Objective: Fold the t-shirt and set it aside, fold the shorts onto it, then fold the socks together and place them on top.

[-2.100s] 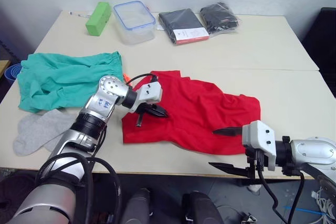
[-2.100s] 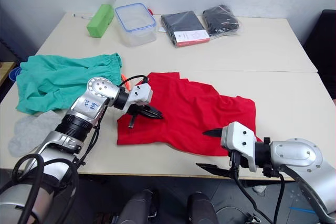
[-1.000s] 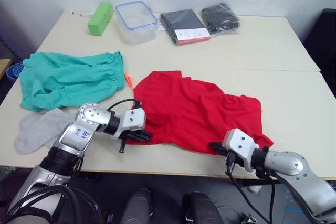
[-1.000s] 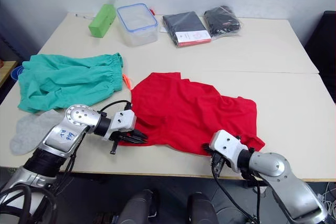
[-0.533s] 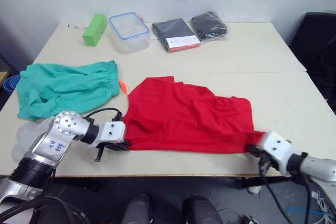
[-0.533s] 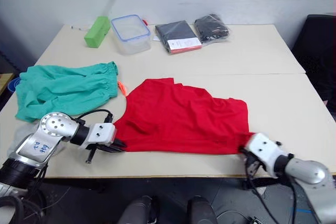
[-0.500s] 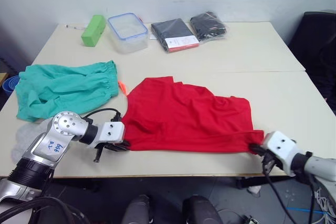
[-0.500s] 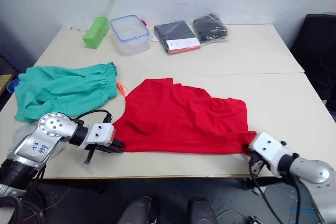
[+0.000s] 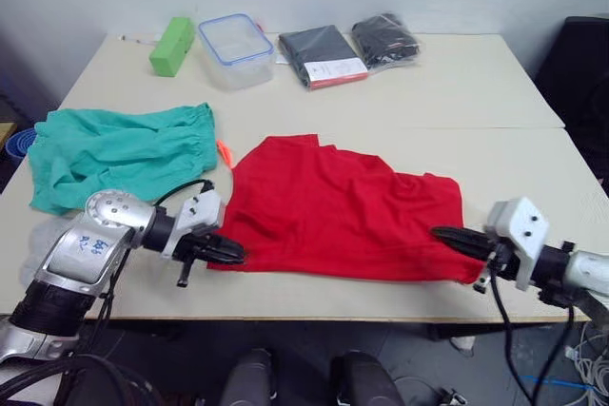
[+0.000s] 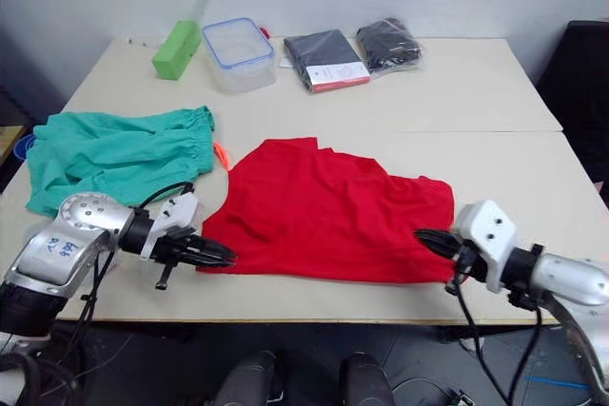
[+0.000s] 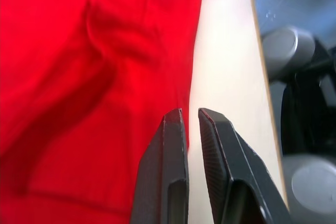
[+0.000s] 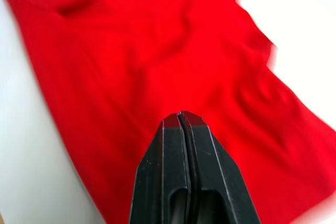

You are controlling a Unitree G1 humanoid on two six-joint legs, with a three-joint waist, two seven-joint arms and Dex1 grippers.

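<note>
Table (image 9: 495, 92): we see a pale top carrying the clothes.
Shorts (image 9: 114, 154): at our far left.
Left gripper (image 9: 228, 254): fingers narrow, at the t-shirt's near-left hem.
T-shirt (image 9: 343, 211): spread mid-table.
Right gripper (image 9: 447, 234): we see fingers pressed together over its right edge.

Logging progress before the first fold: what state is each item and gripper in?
t-shirt: spread out, wrinkled, unfolded.
shorts: unfolded, lying flat.
socks: unfolded beside the shorts.
left gripper: nearly closed at the t-shirt's edge.
right gripper: closed, over the t-shirt.
plastic container: lid on.
</note>
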